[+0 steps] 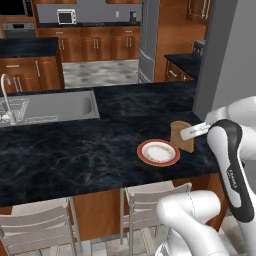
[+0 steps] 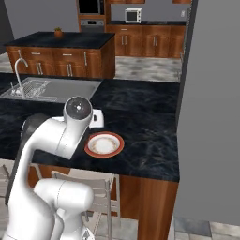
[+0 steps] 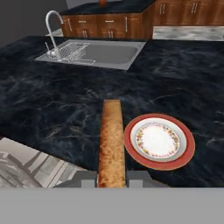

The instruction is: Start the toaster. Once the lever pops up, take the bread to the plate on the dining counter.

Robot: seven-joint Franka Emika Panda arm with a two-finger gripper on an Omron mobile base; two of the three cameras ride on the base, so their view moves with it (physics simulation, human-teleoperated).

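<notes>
My gripper [image 1: 186, 134] is shut on the bread [image 1: 181, 136], a tan-brown slice held upright on edge just above the dining counter [image 1: 75, 150]. The slice hangs right beside the plate [image 1: 143, 150], at its right rim in the left base view. In the hand view the bread [image 3: 111, 140] runs edge-on between my fingertips [image 3: 86, 179], with the orange-rimmed plate [image 3: 129, 143] close on its right. My arm covers the slice in the right base view, where the plate [image 2: 90, 149] lies near the counter's front edge. The toaster [image 1: 199, 48] sits far back on another counter.
An inset steel sink [image 1: 55, 107] with a faucet [image 1: 6, 95] lies to the left on the counter. Grey stools [image 1: 150, 197] stand below the front edge. A grey wall [image 1: 225, 55] rises close on the right.
</notes>
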